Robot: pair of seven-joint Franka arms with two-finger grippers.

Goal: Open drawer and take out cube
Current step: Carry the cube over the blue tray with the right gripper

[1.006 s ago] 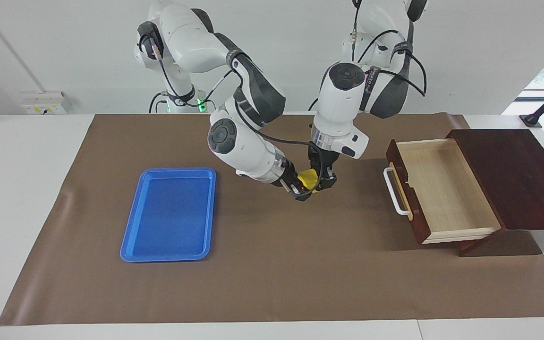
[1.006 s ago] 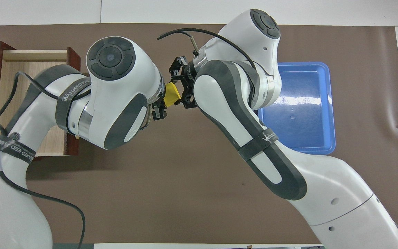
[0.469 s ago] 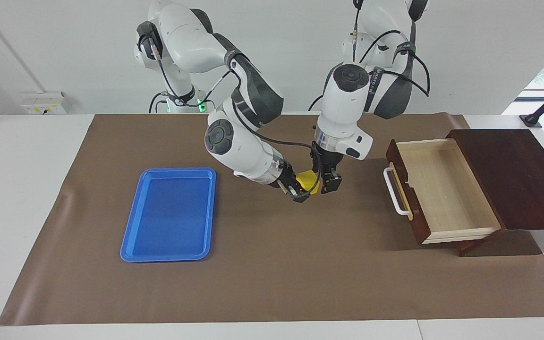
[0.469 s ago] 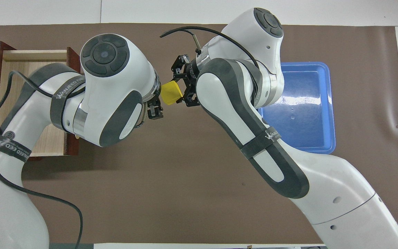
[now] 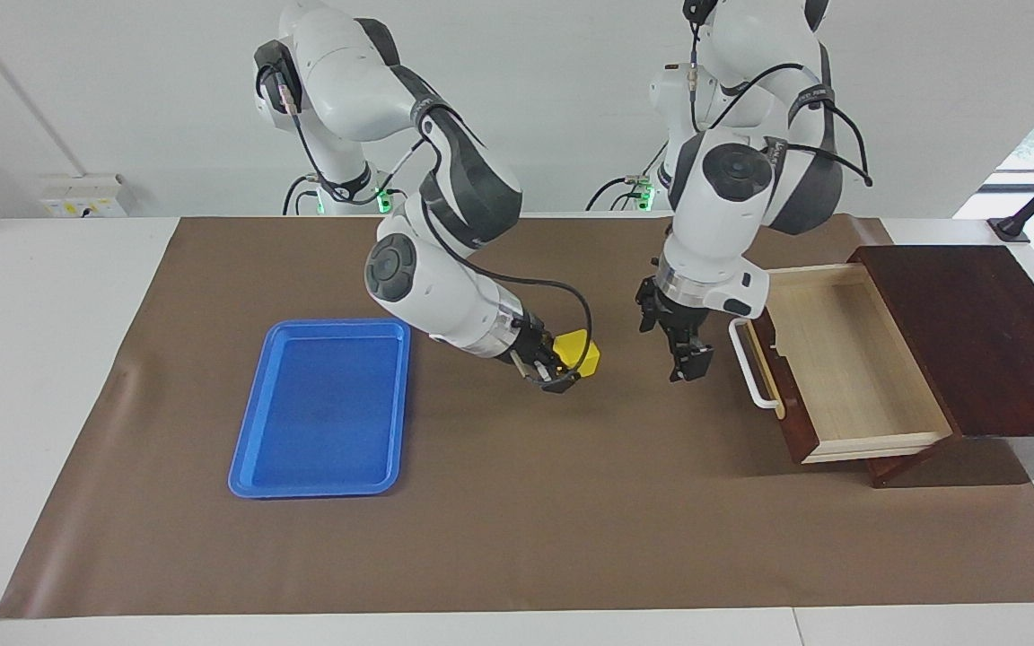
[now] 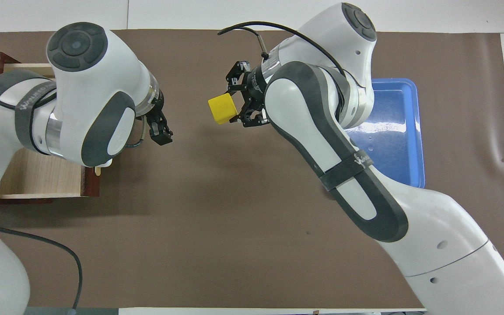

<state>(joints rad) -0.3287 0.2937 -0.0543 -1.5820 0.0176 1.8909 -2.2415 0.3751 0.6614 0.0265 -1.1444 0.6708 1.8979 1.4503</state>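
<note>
**Cube held aloft beside open drawer**

The right gripper (image 5: 560, 370) clamps the cube (image 5: 578, 351) over the mat (image 5: 517, 502), between the tray (image 5: 324, 408) and the drawer (image 5: 840, 359). The left gripper (image 5: 686, 357) hangs empty just before the drawer's handle (image 5: 750, 366), fingers apart. Arm straps read "WANJEED"; the arm hides part of the drawer overhead.

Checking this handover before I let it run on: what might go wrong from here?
The right end effector holds the cube only by one side, up over the mat; it may slip out and tumble. The left end effector hangs close to the drawer handle and might clip it.
</note>
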